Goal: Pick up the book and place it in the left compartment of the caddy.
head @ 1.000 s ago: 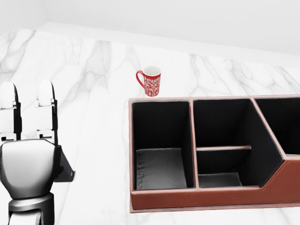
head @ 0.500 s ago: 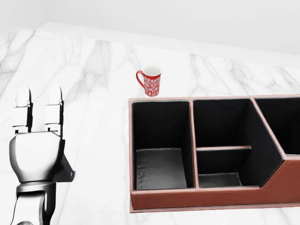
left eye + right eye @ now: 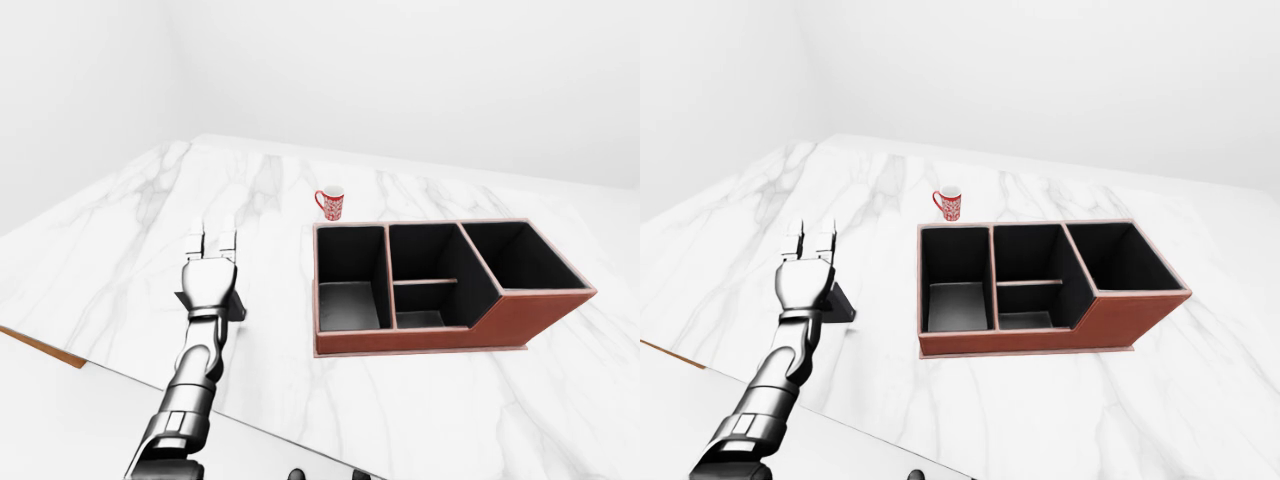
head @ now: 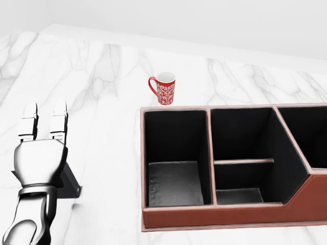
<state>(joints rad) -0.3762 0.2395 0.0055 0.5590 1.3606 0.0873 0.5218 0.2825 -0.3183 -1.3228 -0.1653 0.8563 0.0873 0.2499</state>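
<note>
Dark book (image 4: 69, 185) lies near the marble table's (image 4: 112, 92) left edge; the left hand (image 4: 40, 155) has slid farther over it, fingers straight and unclosed, so grasping remains.

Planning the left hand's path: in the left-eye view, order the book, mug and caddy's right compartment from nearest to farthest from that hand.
1. Book: dark, directly under the left hand.
2. Mug: up and right, above the caddy.
3. Right compartment: at the caddy's far right end.
</note>
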